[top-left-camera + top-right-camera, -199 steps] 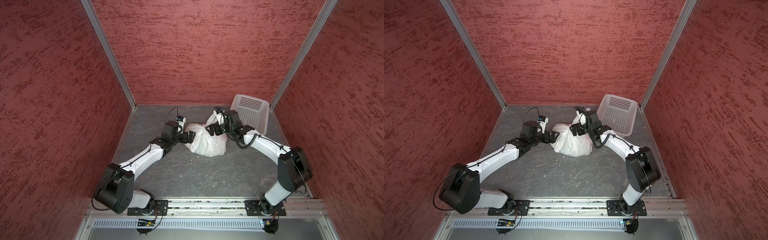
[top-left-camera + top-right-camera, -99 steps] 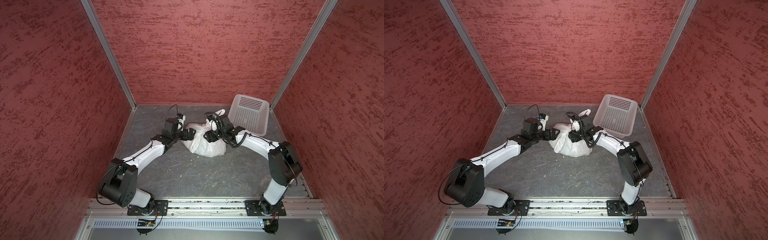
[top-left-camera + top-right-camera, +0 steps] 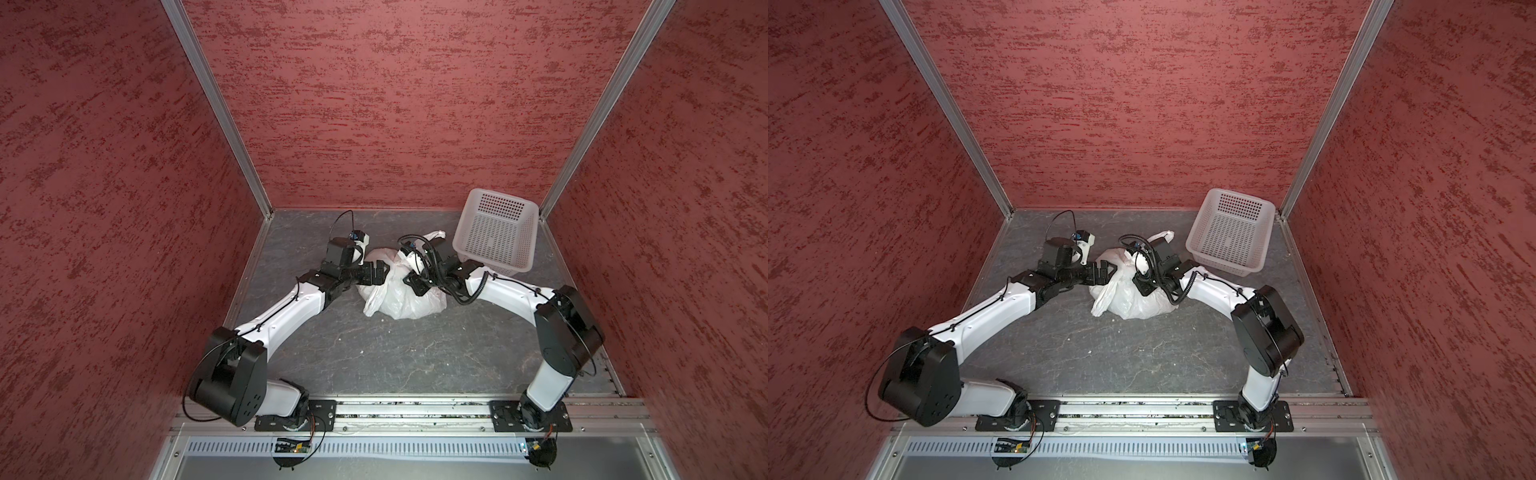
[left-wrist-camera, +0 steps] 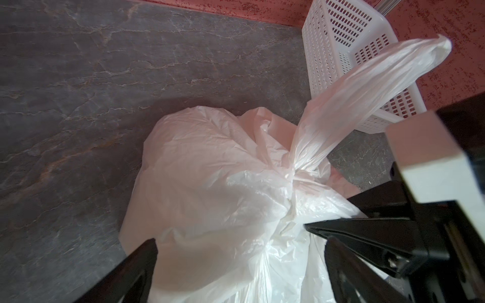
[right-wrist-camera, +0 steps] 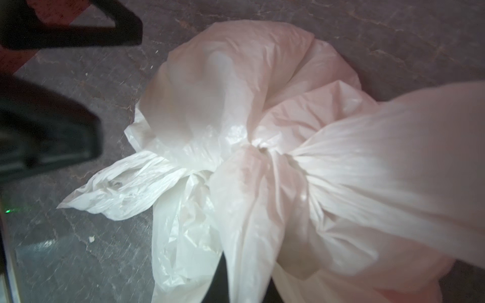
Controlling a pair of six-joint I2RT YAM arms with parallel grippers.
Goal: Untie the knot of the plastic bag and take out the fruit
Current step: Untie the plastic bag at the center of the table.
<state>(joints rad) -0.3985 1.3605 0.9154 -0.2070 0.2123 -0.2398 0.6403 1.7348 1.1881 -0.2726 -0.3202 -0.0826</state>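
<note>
As I look down through both top views, table (image 3: 395,353): grey veined slab that carries the basket and everything else I list.
basket (image 3: 496,232): white, perforated, standing upright; I place all the rest from it.
plastic bag (image 3: 405,297): white crinkled film, bulging and tied shut. It lies on the table just beside the basket, on the side towards my left arm. In the left wrist view a strip of bare table shows between its body and the basket.
left gripper (image 3: 380,272): at the side of the bag away from the basket. Its jaws are spread wide with one finger (image 4: 126,272) on either side of the bag's top, pinching nothing.
right gripper (image 3: 413,282): over the half of the bag nearer the basket, jaws pressed together on a fold of film right by the knot.
raised handle loop (image 4: 367,86): rises from the knot and leans towards the basket.
flat handle loop (image 5: 118,189): trails onto the table on the side away from the basket.
knot (image 4: 299,175): small tight twist on top of the bag, between my two grippers.
fruit: hidden by the film; I cannot pick out a single piece.
</note>
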